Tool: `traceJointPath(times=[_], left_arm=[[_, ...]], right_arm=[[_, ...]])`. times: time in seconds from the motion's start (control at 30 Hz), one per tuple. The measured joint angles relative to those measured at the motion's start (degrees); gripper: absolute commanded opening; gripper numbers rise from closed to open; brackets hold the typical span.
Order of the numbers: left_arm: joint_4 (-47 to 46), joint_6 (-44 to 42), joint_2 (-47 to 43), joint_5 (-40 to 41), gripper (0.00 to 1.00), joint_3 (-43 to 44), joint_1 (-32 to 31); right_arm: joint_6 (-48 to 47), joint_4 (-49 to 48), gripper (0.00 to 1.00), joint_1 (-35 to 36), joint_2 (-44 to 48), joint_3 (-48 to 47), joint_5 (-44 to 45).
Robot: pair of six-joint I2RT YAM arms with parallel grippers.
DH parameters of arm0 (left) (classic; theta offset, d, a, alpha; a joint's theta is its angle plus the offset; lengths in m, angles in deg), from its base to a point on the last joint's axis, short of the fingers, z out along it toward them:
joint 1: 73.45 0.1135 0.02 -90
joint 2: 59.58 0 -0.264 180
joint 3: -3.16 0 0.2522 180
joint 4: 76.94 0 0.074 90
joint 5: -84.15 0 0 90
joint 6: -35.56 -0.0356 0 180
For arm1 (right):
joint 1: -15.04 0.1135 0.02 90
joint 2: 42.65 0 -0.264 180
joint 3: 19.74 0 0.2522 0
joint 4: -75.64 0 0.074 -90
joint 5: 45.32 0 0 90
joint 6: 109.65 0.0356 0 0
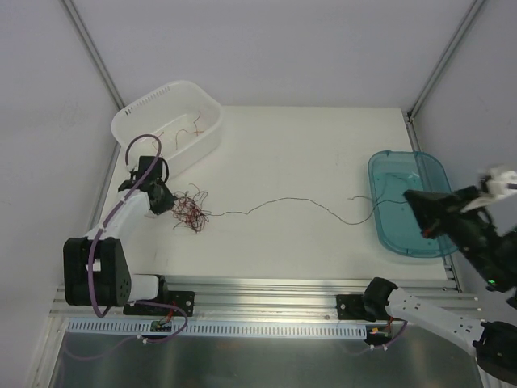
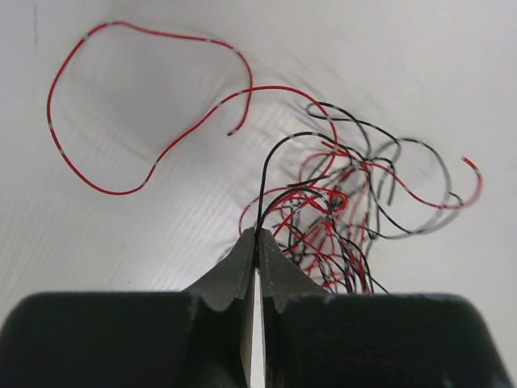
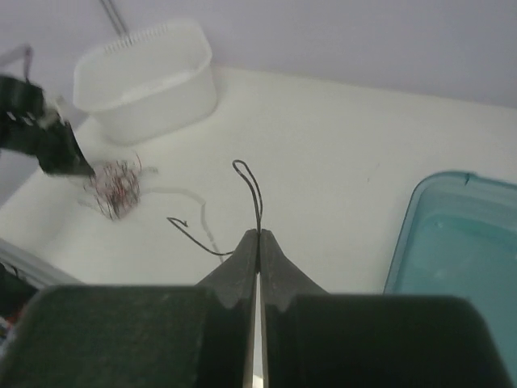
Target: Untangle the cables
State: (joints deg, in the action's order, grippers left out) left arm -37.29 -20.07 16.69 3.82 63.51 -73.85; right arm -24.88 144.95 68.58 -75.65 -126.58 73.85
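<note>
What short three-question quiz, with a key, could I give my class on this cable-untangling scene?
1. What colour are the loose cables in the white basket?
2. True or false: the right hand pinches a red cable.
3. The tangle lies: A in the basket; B on the table at the left hand; C under the right hand.
Key: 1 red; 2 false, its cable is black; 3 B.

1 black cable [image 1: 283,200] across open table [image 1: 307,153]
</note>
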Motion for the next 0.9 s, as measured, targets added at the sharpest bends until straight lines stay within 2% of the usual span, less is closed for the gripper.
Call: traceJointPath(times=[0.1,0.23,0.27,0.3,0.33,0.37,0.47,0.5,0.57,0.73,0.9], left_arm=[[0.1,-1.6,-5.6,-3.5,0.00,0.0,-0.4],[0.1,-4.0,-14.2,-7.9,0.00,-1.2,-1.5],[0.2,-4.6,-16.1,-9.4,0.00,-1.7,-1.5],[0.3,-5.3,-17.8,-10.9,0.00,-2.5,-1.5],[0.4,-5.7,-19.0,-12.0,0.00,-3.1,-1.5],[0.5,-6.3,-20.1,-13.4,0.00,-4.0,-1.7],[0.7,-7.4,-22.2,-17.1,0.00,-6.8,-2.9],[0.9,-7.7,-22.6,-18.2,0.00,-7.6,-3.6],[1.0,-8.0,-22.8,-19.6,0.00,-8.7,-5.2],[1.0,-8.3,-22.9,-22.7,0.01,-9.3,-8.4],[0.5,-8.3,-22.8,-24.8,0.01,-9.3,-9.4]], right_arm=[[2.3,-3.5,0.01,0.0,-2.9,14.0,-3.5],[5.4,-9.1,0.00,-0.4,-13.1,28.5,-6.8],[6.0,-10.3,0.01,-0.8,-15.5,30.6,-7.2],[6.8,-12.1,0.10,-1.7,-19.4,33.9,-8.0],[7.2,-12.6,0.18,-2.7,-20.7,35.1,-8.3],[8.0,-12.8,0.30,-3.6,-22.9,36.3,-8.7],[9.3,-14.3,0.48,-4.9,-27.8,36.7,-10.9],[9.7,-15.4,0.56,-4.7,-29.0,36.6,-12.2],[10.5,-17.9,0.63,-3.6,-30.8,36.3,-14.5],[12.3,-25.1,0.64,0.9,-34.5,34.3,-19.5],[13.9,-38.0,0.64,4.8,-40.9,34.2,-28.1]])
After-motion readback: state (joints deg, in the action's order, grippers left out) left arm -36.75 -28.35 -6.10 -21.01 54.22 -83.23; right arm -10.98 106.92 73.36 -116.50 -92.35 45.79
